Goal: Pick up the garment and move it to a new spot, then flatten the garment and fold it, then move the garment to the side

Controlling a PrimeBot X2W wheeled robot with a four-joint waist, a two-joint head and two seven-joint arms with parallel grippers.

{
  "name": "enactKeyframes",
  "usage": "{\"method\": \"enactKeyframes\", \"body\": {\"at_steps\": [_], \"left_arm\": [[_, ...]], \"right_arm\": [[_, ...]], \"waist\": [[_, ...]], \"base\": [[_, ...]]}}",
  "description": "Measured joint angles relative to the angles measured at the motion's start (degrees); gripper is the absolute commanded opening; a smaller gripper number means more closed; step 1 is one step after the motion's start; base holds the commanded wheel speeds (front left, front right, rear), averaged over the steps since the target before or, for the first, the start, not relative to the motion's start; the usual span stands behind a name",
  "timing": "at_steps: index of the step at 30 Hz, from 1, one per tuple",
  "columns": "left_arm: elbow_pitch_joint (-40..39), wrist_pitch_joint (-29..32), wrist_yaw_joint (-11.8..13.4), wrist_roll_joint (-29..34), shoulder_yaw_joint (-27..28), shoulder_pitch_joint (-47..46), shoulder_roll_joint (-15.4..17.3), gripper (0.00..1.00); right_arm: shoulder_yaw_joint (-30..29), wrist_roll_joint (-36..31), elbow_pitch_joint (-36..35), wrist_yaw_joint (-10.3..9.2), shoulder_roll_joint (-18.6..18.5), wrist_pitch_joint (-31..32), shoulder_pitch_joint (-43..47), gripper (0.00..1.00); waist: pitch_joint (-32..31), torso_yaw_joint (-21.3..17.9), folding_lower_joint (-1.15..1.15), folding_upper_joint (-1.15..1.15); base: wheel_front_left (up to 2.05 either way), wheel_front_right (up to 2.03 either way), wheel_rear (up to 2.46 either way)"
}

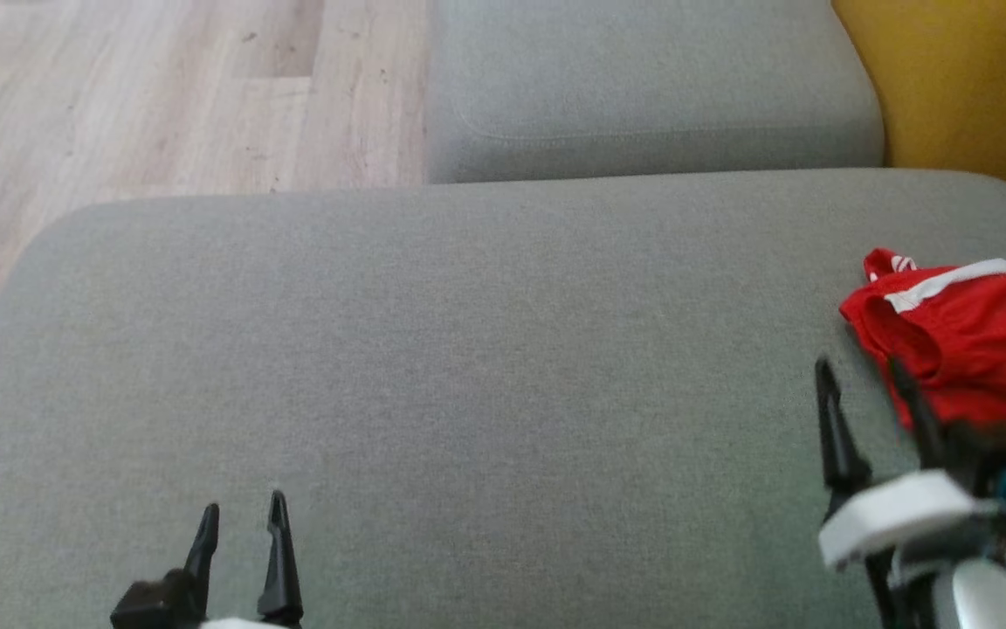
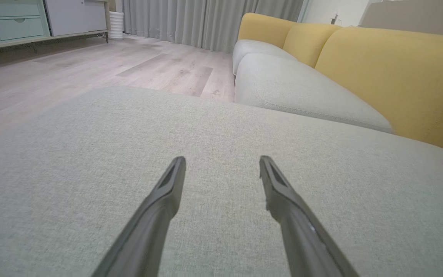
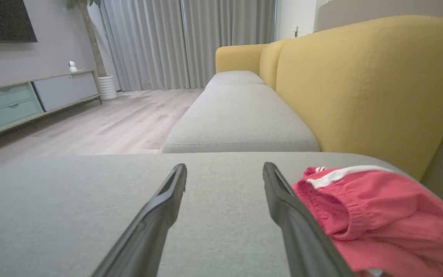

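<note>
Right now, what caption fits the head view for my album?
Crumpled red fabric garment with white stripe lies on grey fabric cushion beside open right fingers.

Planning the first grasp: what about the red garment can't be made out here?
- Head view: the garment is cut off by the right edge; the right gripper hides its near side.
- Right wrist view: it runs off the bottom edge; contact with the finger unclear.
- Left wrist view: a sliver at the right edge, too small.
</note>
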Motion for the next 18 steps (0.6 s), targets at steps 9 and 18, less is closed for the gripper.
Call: {"method": "enactKeyframes", "body": {"at_steps": [9,18], "left_arm": [[1.26,0.0,-0.35,-0.03,-0.49,0.37,-0.02,1.0],[2.79,0.08,-1.41,-0.7,-1.67,0.29,-0.46,1.0]], "right_arm": [[2.55,3.59,0.01,0.0,0.08,-4.23,6.97,1.0],[4.49,2.33,1.18,0.0,0.1,-4.95,8.38,1.0]], "waist": [[-0.7,0.93,0.01,0.0],[-1.2,0.58,0.01,0.0]], "base": [[0.0,0.0,0.0],[0.0,0.0,0.0]]}}
